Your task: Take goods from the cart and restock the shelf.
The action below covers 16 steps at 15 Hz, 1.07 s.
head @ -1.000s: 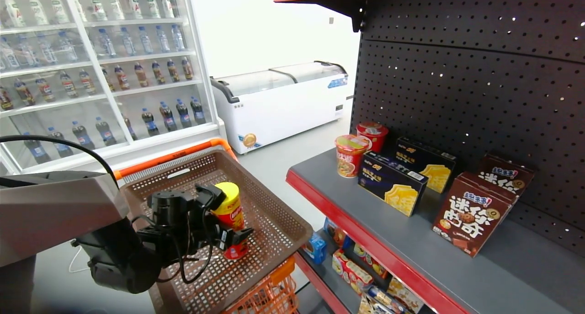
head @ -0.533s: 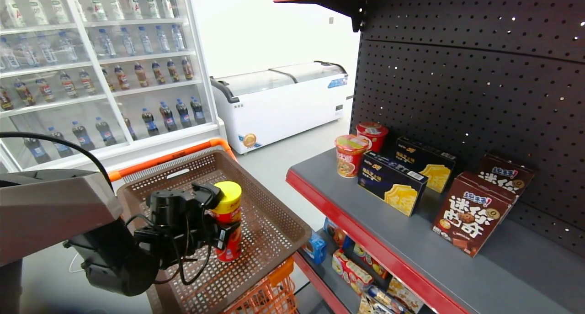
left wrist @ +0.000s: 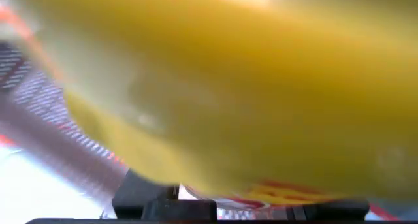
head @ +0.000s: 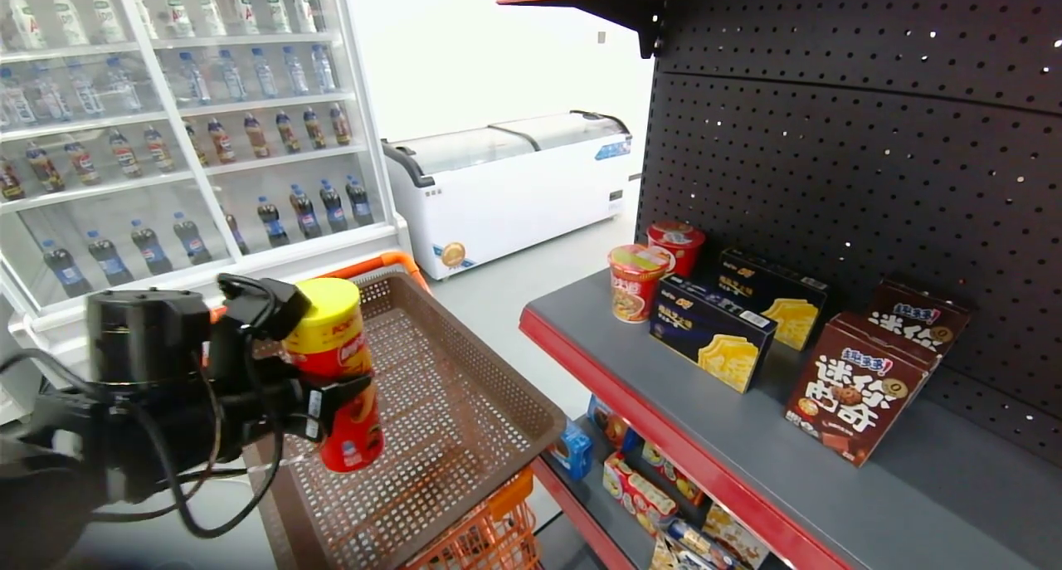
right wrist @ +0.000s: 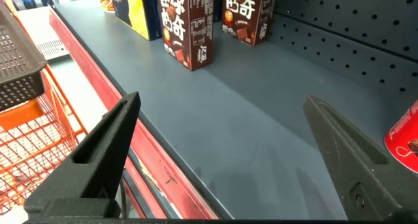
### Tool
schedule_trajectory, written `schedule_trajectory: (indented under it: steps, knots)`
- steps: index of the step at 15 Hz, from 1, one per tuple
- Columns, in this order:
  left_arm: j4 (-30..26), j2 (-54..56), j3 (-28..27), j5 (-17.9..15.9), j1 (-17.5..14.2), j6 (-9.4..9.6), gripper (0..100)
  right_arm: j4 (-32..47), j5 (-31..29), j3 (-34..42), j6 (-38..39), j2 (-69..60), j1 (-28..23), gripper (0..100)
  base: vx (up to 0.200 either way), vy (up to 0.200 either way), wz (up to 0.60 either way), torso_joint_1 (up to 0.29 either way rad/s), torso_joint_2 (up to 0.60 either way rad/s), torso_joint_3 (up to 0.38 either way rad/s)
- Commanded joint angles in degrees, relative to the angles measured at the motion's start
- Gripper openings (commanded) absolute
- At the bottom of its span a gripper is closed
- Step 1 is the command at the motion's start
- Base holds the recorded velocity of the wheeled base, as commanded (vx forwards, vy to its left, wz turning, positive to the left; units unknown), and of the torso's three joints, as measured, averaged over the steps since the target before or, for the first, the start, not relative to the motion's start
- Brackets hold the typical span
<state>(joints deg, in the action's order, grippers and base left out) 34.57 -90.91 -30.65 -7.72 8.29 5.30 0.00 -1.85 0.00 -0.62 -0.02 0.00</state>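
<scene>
Head view update: a second ago the can (head: 342,350) was standing on the floor of the brown basket (head: 531,404) with my left gripper (head: 311,350) wrapped round it. Now it's up in the air, lifted clear of the basket and pulled back toward the rig, so the basket floor sits below and beyond the jaws instead of right under them. To me that means the pick is done and nothing slipped on the way up. What's left is the swing over to the shelf (head: 664,404) and setting it down.

Left jaws are clamped on the can, one finger high just under the lid and the other across the middle of the body. Between them it hangs close to upright, bottom end leaning a touch away.

It's a tall, slim tube with a yellow lid (left wrist: 248,80) and a red printed body. Looks rigid enough to take a firm squeeze, I'd guess.

Right gripper (right wrist: 222,165) is hovering with its jaws wide apart and nothing between them, bare grey shelf deck under them and the brown boxes (right wrist: 186,28) beyond.
</scene>
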Motion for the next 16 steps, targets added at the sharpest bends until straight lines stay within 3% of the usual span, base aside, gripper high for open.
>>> schedule_trajectory:
  steps: [1,2,4,7,10,16]
  knots:
    - [-8.91,20.94,4.63,0.33,-0.12,-0.64,0,0.00,0.01,0.00,-0.08,0.02,0.00,100,0.000,0.000,0.00,0.000,0.00,0.000]
    - [-7.77,30.44,12.89,0.42,-0.29,-0.91,0,0.00,0.01,0.00,0.01,0.02,0.00,100,0.000,0.000,0.00,0.000,0.00,0.000]
    - [-8.73,41.25,19.49,1.04,-0.29,-1.00,0,0.00,0.01,0.00,-0.08,0.02,0.00,100,0.000,0.000,0.00,0.000,0.00,0.000]
    - [-8.38,49.07,19.84,1.21,-0.47,-1.52,0,0.00,0.01,0.00,-0.08,0.02,0.00,100,0.000,0.000,0.00,0.000,0.00,0.000]
    - [-10.05,54.61,20.54,5.96,-0.56,-1.35,0,0.00,0.45,0.00,-0.08,0.02,0.00,100,0.000,0.000,0.00,0.000,0.00,0.000]
    - [-18.93,62.08,20.54,7.63,-0.56,-1.17,0,0.00,0.45,0.00,-0.08,0.02,0.00,100,0.000,0.000,-0.60,0.002,0.00,0.006]
